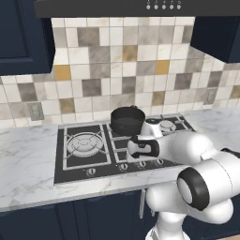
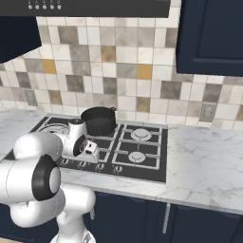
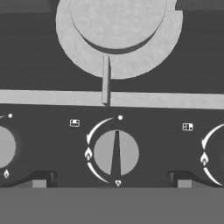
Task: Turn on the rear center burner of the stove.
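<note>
No readable text or brand anywhere; markings are icons only. Hand view looks straight down at one knob (image 3: pixel 116 153), gripper (image 3: pixel 111 183) over it, fingers (image 3: pixel 41 180) wide apart, one on each side of the knob, not touching it. Knob is round, grey, with a dark ridge pointing toward the fingers' side. Around it: white arc, two flame icons, a dot at the far end, and a small burner-position icon (image 3: pixel 75 123) up-left. Neighbouring knobs are cut off at both edges, the right one with its own icon (image 3: pixel 187 127). Beyond the knob: a grey grate bar, then a silver burner (image 3: pixel 119 35).

Stove (image 1: pixel 89 168) is black glass set in the marble counter (image 1: pixel 28 154), knob row along its front edge. Dark pot (image 1: pixel 127 120) sits on the rear centre of the stove. Behind the stove: tiled wall (image 1: pixel 117 65), hood above.
</note>
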